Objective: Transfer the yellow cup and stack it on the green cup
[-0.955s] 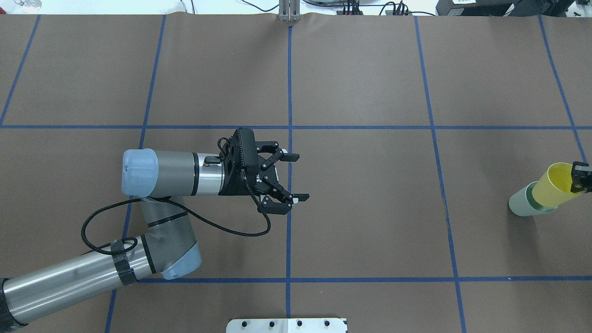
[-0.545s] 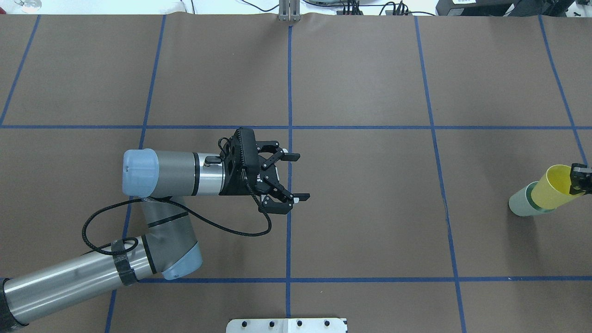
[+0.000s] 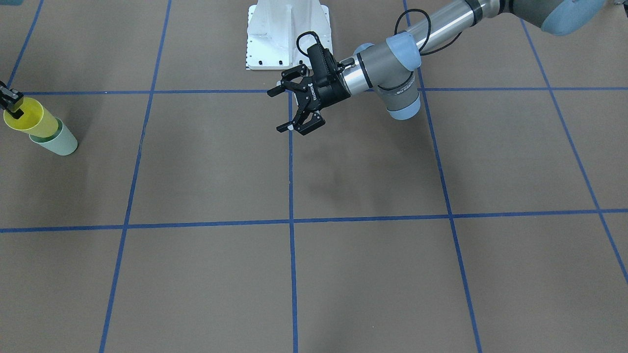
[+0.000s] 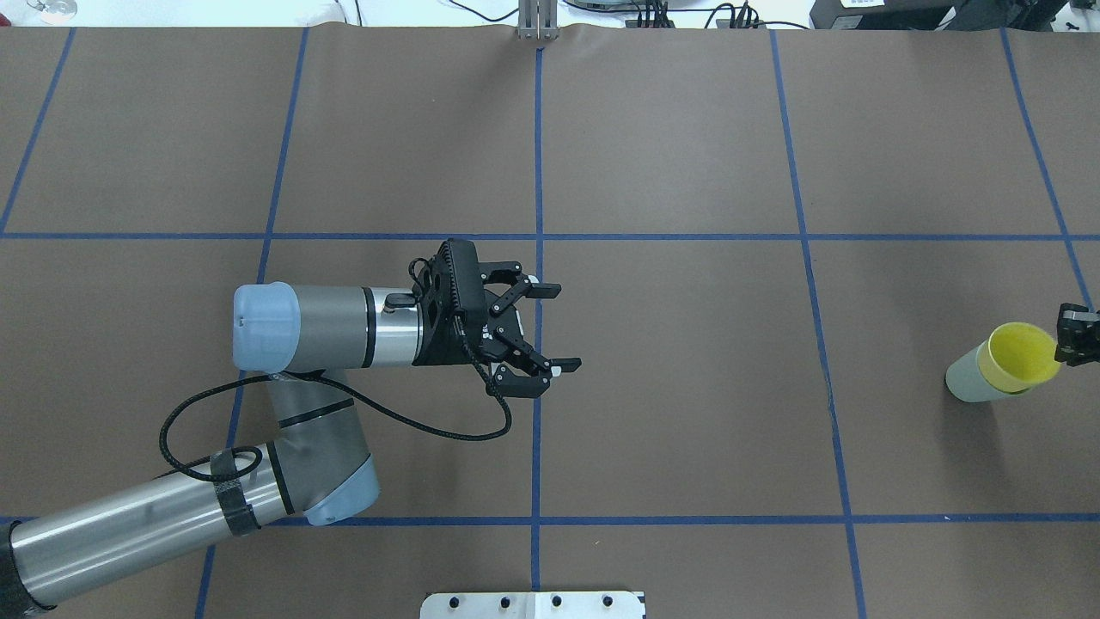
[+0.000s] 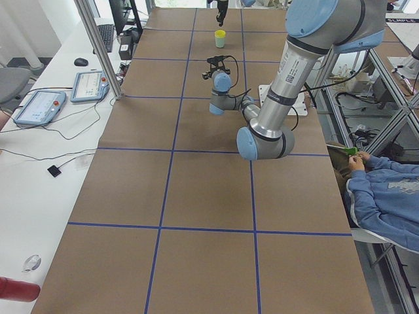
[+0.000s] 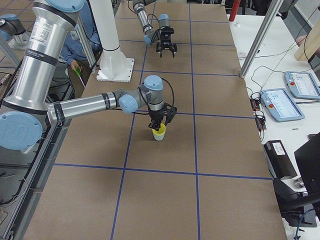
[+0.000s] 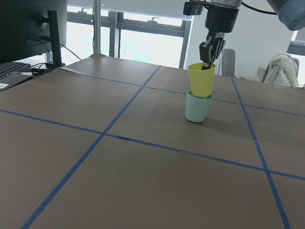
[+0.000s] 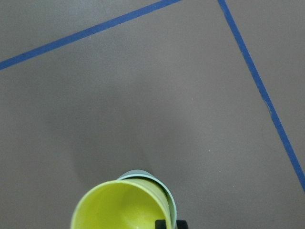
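The yellow cup (image 4: 1021, 357) sits upright, nested partway in the green cup (image 4: 964, 383) at the table's right edge. Both show in the left wrist view, the yellow cup (image 7: 201, 78) above the green cup (image 7: 196, 109). My right gripper (image 4: 1074, 334) is opening on the yellow cup's rim, one finger inside and one outside, seen from above the cup in the left wrist view (image 7: 208, 52). The right wrist view looks down into the yellow cup (image 8: 119, 205). My left gripper (image 4: 559, 327) is open and empty above the table's middle, far from the cups.
The brown table cover carries a blue tape grid (image 4: 538, 258). The white robot base plate (image 3: 287, 34) is at the near side. A monitor and cables (image 7: 28, 33) stand beyond the table's far edge. A seated person (image 5: 386, 203) is beside the table.
The yellow cup has gone from tilted to upright and sunk lower into the green cup, with the right gripper still on its rim. The left arm has shifted slightly right.
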Controlling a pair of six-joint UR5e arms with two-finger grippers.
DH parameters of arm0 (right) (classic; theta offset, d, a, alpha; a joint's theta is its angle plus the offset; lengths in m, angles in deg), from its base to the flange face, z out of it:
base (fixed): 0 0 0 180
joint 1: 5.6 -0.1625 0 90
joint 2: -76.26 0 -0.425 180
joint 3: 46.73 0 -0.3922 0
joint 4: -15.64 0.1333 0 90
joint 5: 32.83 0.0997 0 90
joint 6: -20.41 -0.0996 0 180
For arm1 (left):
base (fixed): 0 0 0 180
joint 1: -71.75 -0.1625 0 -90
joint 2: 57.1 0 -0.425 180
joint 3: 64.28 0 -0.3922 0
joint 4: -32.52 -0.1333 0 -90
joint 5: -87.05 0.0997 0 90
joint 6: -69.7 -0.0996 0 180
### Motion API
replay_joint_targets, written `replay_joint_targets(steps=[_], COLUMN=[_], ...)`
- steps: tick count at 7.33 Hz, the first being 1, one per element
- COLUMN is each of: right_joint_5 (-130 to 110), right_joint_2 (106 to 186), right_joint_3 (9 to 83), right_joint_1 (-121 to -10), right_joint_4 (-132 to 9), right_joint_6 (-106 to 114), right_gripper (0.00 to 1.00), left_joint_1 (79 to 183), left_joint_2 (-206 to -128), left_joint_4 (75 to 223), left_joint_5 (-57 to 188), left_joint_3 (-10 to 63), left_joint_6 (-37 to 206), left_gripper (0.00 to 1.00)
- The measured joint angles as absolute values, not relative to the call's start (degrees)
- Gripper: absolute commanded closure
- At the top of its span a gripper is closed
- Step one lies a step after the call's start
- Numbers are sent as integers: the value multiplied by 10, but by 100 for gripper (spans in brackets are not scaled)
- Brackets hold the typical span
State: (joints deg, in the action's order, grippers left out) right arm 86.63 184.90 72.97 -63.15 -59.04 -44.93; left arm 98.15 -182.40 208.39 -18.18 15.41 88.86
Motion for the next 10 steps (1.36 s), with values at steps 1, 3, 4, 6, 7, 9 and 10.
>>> replay_joint_targets(steps=[1, 3, 4, 6, 7, 9, 10], right_joint_5=[868, 874, 876, 875, 875, 873, 871], right_joint_2=[1848, 1843, 1834, 1812, 1796, 1767, 1761], right_joint_3=[731, 738, 738, 733, 725, 705, 699], right_joint_1=[-632, -636, -643, -656, -664, -672, -675], right_joint_4=[-590, -590, -590, -590, -591, -591, -591], right_joint_6=[-449, -445, -442, -440, -440, -439, -437], right_gripper=[0, 0, 0, 0, 0, 0, 0], left_joint_1=[981, 982, 988, 1031, 1070, 1156, 1213], left_joint_2=[-1824, -1824, -1819, -1764, -1725, -1674, -1660], left_joint_4=[2084, 2083, 2081, 2069, 2061, 2030, 1983], left_joint_5=[-178, -130, -110, -96, -95, -115, -171], left_joint_3=[154, 154, 152, 146, 141, 115, 106], left_joint_6=[890, 925, 955, 988, 996, 1009, 1019], left_gripper=[1, 1, 1, 1, 1, 1, 1])
